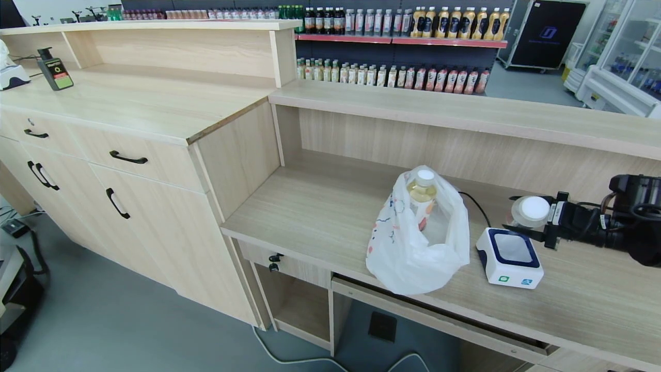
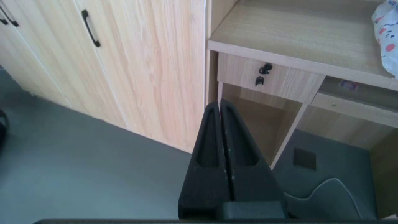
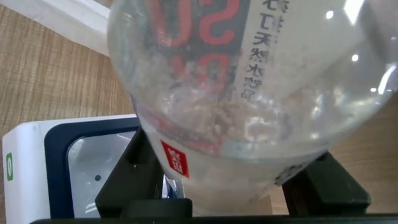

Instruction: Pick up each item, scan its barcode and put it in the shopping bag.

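Observation:
My right gripper [image 1: 521,219] is shut on a clear bottle [image 1: 531,211] with a white cap, held level just above the far edge of the white and blue barcode scanner [image 1: 509,257] on the counter. Up close, the clear bottle [image 3: 249,87] with red print lies between the dark fingers [image 3: 134,168], with the scanner [image 3: 56,168] below. To the scanner's left stands a white plastic shopping bag [image 1: 418,237], open, with a yellow drink bottle [image 1: 422,194] upright inside. My left gripper [image 2: 220,118] is shut with nothing in it, high over the grey floor in front of the counter.
The wooden checkout counter [image 1: 320,217] has a raised back ledge [image 1: 454,111] and a taller cabinet block [image 1: 155,108] on the left. A black cable [image 1: 472,204] runs behind the bag. A small locked drawer [image 2: 264,73] sits under the counter's edge.

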Controlling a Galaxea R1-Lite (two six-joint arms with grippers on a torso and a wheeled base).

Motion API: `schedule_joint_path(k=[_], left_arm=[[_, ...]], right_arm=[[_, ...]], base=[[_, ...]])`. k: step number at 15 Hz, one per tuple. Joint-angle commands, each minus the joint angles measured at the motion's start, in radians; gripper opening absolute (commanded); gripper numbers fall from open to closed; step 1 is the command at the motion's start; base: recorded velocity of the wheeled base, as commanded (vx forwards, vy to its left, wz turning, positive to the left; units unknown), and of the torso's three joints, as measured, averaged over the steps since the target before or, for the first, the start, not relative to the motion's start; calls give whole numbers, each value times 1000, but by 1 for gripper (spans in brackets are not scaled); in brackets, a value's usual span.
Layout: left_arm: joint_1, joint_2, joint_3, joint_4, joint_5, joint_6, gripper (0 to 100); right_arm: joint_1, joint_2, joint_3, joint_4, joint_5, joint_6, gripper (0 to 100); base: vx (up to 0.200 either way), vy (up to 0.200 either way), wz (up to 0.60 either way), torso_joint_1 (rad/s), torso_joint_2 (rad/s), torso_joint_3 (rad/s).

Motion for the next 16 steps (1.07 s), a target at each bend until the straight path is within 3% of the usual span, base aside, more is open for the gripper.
schedule_joint_path(k=[1, 16], left_arm=[[0, 0, 0, 0, 1, 0, 0], [0, 0, 0, 0, 1, 0, 0]], right_arm=[[0, -8, 5, 1, 1, -1, 0], [6, -6, 8, 1, 4, 0, 0]], base=[[0, 0, 0, 0, 0, 0], [0, 0, 0, 0, 0, 0]])
